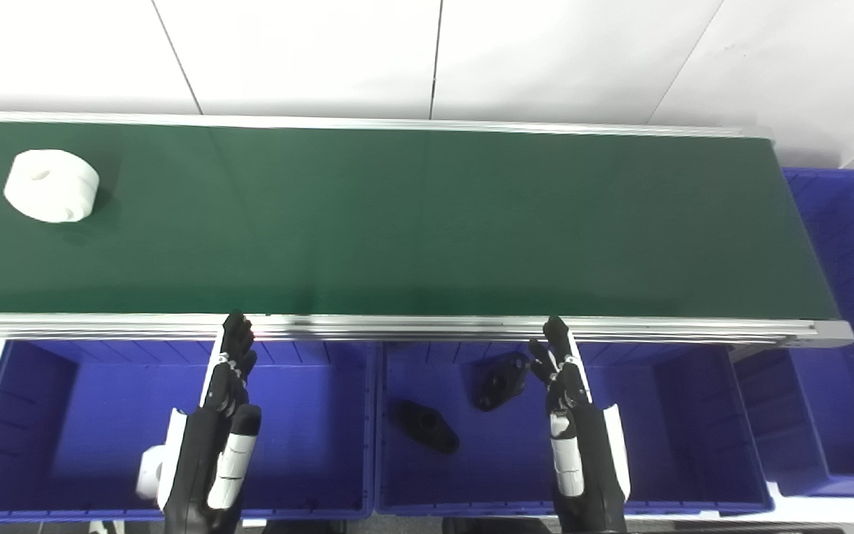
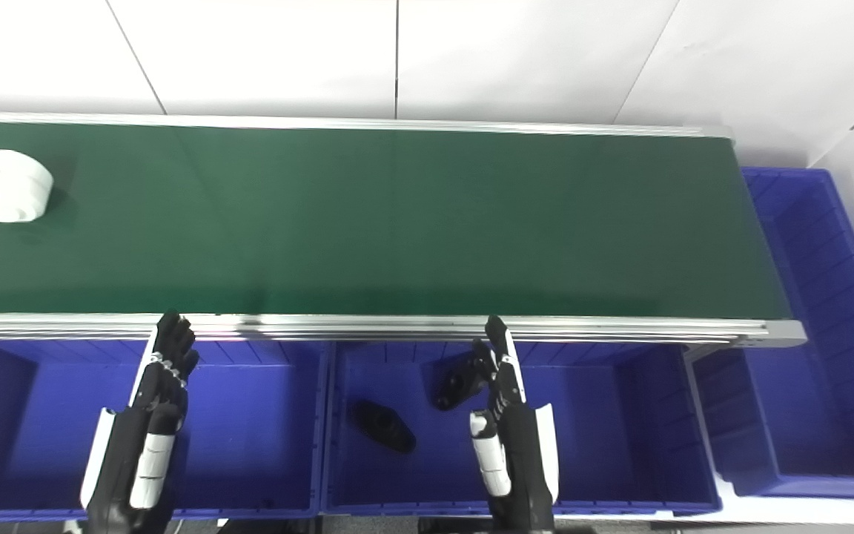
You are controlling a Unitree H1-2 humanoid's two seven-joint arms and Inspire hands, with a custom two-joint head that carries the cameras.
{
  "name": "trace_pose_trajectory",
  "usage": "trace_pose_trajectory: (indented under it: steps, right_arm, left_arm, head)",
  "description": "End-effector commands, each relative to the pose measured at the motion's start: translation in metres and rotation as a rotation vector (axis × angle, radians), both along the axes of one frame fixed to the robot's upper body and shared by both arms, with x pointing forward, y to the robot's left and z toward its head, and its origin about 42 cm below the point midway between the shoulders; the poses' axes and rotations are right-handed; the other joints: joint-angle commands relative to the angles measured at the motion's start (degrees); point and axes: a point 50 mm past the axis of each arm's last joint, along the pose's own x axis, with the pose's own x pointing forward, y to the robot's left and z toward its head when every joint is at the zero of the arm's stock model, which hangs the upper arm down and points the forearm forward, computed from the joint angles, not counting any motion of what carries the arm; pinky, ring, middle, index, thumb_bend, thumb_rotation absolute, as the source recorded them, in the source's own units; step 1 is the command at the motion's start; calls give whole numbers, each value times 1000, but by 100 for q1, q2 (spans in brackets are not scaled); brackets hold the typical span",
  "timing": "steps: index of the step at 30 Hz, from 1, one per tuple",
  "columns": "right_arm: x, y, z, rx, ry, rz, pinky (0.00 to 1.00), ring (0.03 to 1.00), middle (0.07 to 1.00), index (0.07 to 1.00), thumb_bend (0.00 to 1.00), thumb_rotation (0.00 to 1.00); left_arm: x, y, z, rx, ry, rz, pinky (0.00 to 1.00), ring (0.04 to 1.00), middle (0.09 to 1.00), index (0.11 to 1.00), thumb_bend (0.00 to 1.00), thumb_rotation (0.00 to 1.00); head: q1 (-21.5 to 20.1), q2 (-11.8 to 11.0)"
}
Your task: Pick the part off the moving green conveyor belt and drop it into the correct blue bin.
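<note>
A white round part (image 1: 51, 185) with a hole in its top lies on the green conveyor belt (image 1: 412, 222) at the far left. My left hand (image 1: 223, 415) is open, fingers straight, above the left blue bin (image 1: 64, 437), fingertips near the belt's front rail. My right hand (image 1: 571, 415) is open and empty above the middle blue bin (image 1: 679, 437). Two black flanged parts (image 1: 501, 380) (image 1: 424, 426) lie in the middle bin. A white part (image 1: 149, 475) shows in the left bin, partly hidden by my left arm.
A third blue bin (image 1: 853, 297) stands past the belt's right end. The belt's aluminium front rail (image 1: 412, 326) runs between both hands and the belt. A white wall stands behind the belt.
</note>
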Motion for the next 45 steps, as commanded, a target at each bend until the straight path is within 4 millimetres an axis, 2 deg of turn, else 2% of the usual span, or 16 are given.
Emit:
trace_pose_trajectory:
  steps: [1,28,33,39,45]
  right_arm:
    - [-1,9,8,27,-25,-10,931,934,974,977,813,1000]
    - [-2,8,7,25,-18,-11,924,933,977,979,801,1000]
    - [-3,5,2,41,-13,-7,937,941,984,987,807,1000]
    - [-5,-6,-13,37,-6,0,926,946,996,999,796,1000]
    - [-3,-21,-27,13,-8,18,977,968,1000,1000,800,1000]
  left_arm:
    - [1,-1,8,0,-54,7,1000,1000,1000,1000,677,901]
    - [-1,-1,5,7,-46,8,1000,1000,1000,1000,691,913]
    - [-1,-6,-1,6,-44,5,1000,1000,1000,1000,687,908]
    - [-3,-16,-14,24,-30,1,1000,997,1000,1000,731,908]
    - [-1,-29,-24,26,-32,-17,1000,999,1000,1000,733,902]
  head:
    - [7,3]
    - [16,-19]
    - [319,-304]
    - [859,-816]
    - [1278,-1185]
